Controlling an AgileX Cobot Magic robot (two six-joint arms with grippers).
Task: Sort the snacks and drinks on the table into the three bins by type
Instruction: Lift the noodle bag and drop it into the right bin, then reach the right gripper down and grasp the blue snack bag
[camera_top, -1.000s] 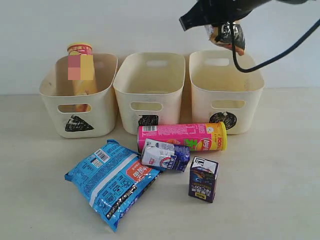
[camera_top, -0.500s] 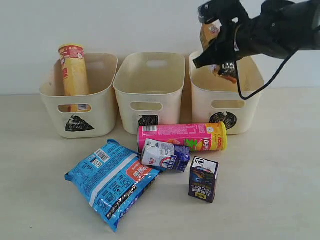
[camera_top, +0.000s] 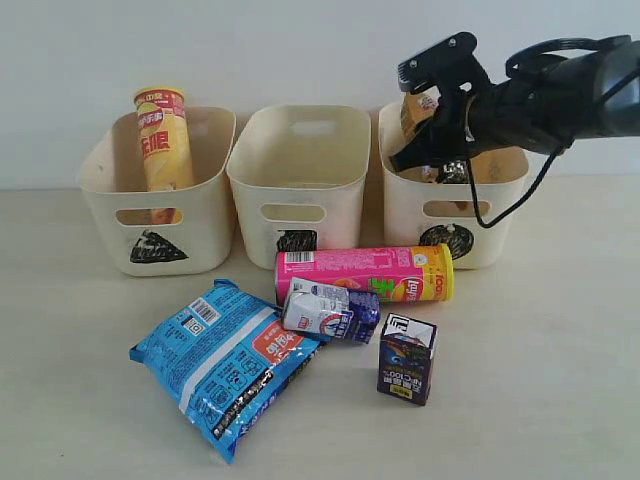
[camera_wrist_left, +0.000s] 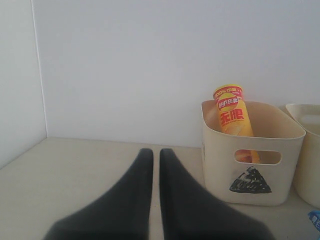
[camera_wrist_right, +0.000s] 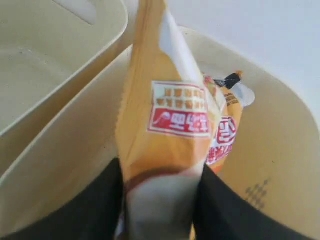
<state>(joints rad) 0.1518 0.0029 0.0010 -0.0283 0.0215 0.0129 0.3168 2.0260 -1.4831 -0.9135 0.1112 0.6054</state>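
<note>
Now, in the exterior view, the right end effector (camera_top: 432, 132) has dropped from high above the far edge of the counter (camera_top: 560, 380) to the rim of the circle-marked bin (camera_top: 500, 215), which stands toward the far right corner. It is clenched on the orange-white snack bag (camera_top: 414, 112), which pokes up over the bin's rim and is not yet let go. To my eye the drop-off is nearly done, and only the release is left. Near the far left corner, the yellow-red chip tube (camera_top: 163, 140) stands in the triangle-marked bin (camera_top: 105, 215), and the square-marked bin (camera_top: 335, 200) sits between the two. Mid-counter, the pink-yellow chip tube (camera_top: 365, 274), the blue snack bag (camera_top: 220, 355), the white and blue carton (camera_top: 330, 310) and the dark carton (camera_top: 407, 358) wait unsorted.

From the left wrist, the left end effector (camera_wrist_left: 156, 152) is closed on nothing, well above the counter and apart from the triangle-marked bin.

From the right wrist, the orange-white snack bag is pinched between the black fingers (camera_wrist_right: 97, 200), hanging over the circle-marked bin's hollow.
</note>
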